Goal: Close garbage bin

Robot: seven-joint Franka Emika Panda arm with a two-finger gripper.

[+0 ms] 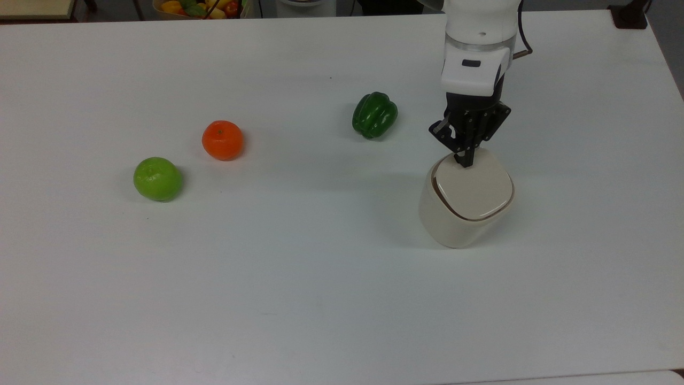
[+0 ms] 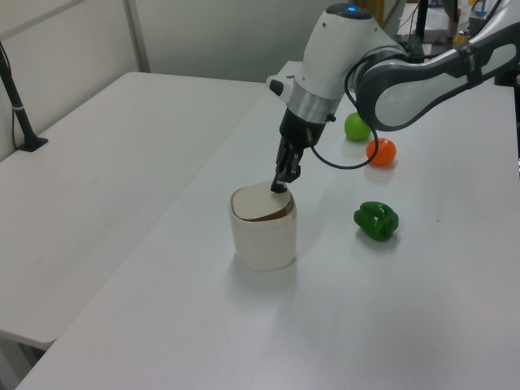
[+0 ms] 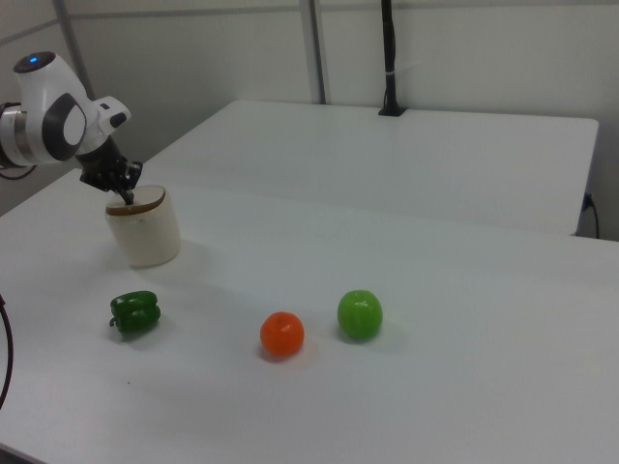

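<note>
**Desk:** What is the tool (image 1: 464, 160) doing on that white bench (image 1: 299, 278)?

**Photographer:** It is pressing its tip onto the lid (image 1: 472, 186) of the garbage bin (image 1: 454, 224), at the lid's far edge in the top view. The fingers are drawn together into a single point, gripping nothing. The arm is reaching down from above.

**Desk:** And the bin is standing where?

**Photographer:** Toward the top view's right, upright on the bench, well apart from the green pepper (image 1: 374, 114) just right of the middle, and from the orange (image 1: 222, 139) and the green apple (image 1: 157, 178) lying across the top view's left half.

**Desk:** Is the lid looking shut?

**Photographer:** Nearly, by my reading. In the top view it is lying flat within the rim, with a thin dark seam running round its near side. In the left view a dark gap (image 2: 262, 216) is showing under the lid's near edge, so it may not be fully seated.

**Desk:** So how is the step best finished?

**Photographer:** I judge a gentle, straight-down push is what is called for, moved more toward the lid's middle. Pressing at one edge is risking tilting the lid or tipping the light tub. Then a clean vertical lift, so the tip is not dragging the lid back up.

**Desk:** Anything in the way?

**Photographer:** No; the fruit is sitting well clear of the bin.
</note>
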